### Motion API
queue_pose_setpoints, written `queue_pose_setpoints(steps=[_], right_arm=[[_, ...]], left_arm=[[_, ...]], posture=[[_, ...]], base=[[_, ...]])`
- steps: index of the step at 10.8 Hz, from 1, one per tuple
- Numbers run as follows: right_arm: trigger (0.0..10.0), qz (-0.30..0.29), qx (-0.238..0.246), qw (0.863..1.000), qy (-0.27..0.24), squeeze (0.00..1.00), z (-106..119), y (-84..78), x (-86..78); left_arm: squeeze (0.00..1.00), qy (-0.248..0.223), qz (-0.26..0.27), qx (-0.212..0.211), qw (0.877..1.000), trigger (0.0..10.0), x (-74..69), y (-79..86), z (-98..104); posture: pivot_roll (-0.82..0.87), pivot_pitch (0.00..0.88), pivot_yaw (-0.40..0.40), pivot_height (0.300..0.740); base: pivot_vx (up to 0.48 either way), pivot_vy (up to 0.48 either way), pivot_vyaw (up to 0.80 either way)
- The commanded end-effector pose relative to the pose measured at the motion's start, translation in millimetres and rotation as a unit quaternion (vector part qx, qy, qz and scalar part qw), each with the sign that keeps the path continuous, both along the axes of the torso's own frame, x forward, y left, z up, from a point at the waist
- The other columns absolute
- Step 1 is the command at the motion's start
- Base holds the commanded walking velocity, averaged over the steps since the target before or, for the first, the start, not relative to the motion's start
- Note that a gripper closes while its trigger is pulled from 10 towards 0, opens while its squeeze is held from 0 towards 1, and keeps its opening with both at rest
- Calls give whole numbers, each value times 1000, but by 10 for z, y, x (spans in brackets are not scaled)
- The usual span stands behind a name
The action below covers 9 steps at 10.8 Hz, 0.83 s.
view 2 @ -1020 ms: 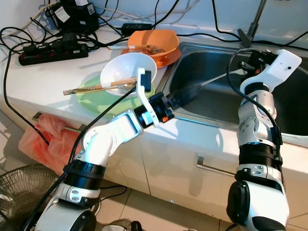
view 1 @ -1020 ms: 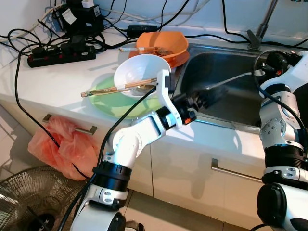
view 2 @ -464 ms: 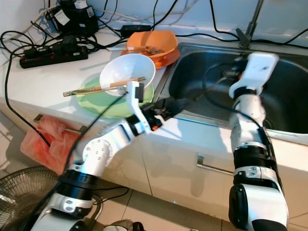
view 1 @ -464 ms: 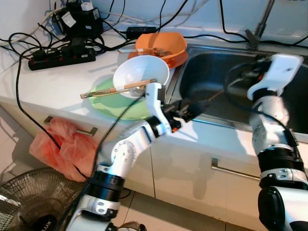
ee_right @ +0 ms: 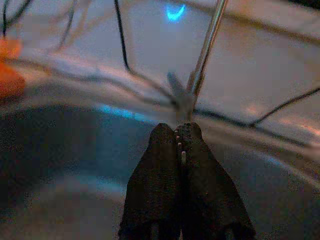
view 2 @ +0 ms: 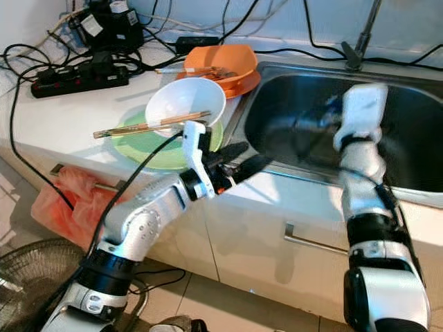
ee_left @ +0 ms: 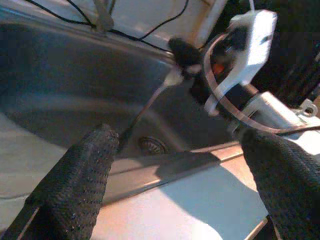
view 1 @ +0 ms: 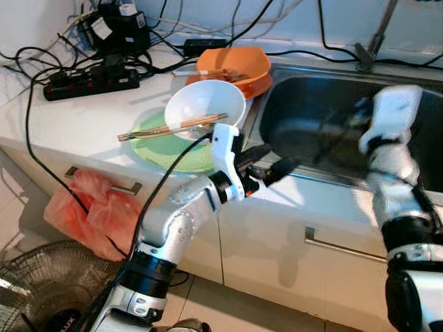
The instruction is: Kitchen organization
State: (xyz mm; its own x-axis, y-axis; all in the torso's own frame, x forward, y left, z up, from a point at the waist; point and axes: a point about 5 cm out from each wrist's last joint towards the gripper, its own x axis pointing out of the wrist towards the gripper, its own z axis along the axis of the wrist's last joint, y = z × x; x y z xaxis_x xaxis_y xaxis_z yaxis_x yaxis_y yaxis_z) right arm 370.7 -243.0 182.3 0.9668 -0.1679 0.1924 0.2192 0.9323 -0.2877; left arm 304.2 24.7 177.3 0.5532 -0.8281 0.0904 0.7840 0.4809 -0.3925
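Observation:
A thin metal spoon (ee_left: 150, 102) hangs over the steel sink (view 1: 311, 90), and my right gripper (view 2: 325, 121) is shut on its upper end; the right wrist view shows those fingers (ee_right: 162, 165) pressed together. My left gripper (view 1: 271, 159) stands open at the sink's front rim, holding nothing, with the spoon's lower tip near one of its fingers (ee_left: 85, 170). On the counter to the left, a white bowl (view 1: 204, 104) with chopsticks (view 1: 169, 128) across it sits on a green plate (view 1: 166, 149). Behind them is an orange bowl (view 1: 232, 66) with utensils in it.
A faucet (view 1: 374, 34) rises at the back of the sink. A power strip (view 1: 86, 79) and tangled cables lie at the counter's far left. Below, a pink bag (view 1: 90, 207) hangs from a drawer handle and a fan (view 1: 41, 290) stands on the floor.
My left gripper has let go of the spoon, opened and drawn back to the sink's front rim. My right gripper, still holding the spoon, has moved lower over the sink.

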Motion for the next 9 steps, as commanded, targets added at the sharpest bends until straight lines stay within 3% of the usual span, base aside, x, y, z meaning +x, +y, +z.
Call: queue_pose_setpoints(steps=[1, 3, 4, 5, 9], right_arm=[[10000, 4, -15, 1000, 25, 0, -59, -7, 0], [10000, 14, -18, 997, 69, 0, -199, 11, 4], [10000, 20, -15, 996, 80, 125, -238, 23, 6], [10000, 23, -13, 996, 90, 1000, -269, 27, 6], [10000, 53, 0, 994, 99, 1000, -179, 24, 65]], left_arm=[[1000, -13, 0, 6, 1000, 10000, -5, 7, 13], [1000, -23, -4, 16, 1000, 10000, -2, 3, 16], [1000, -29, -5, 21, 999, 10000, -4, 3, 17], [1000, -33, -5, 26, 999, 10000, -8, 7, 11], [1000, -37, -4, 35, 999, 10000, -20, 28, -8]], posture=[[128, 27, 101, 740], [131, 24, 100, 740], [131, 24, 100, 740], [134, 23, 98, 740], [137, 28, 87, 740]], base=[[0, 0, 0], [0, 0, 0], [0, 0, 0], [0, 0, 0], [0, 0, 0]])
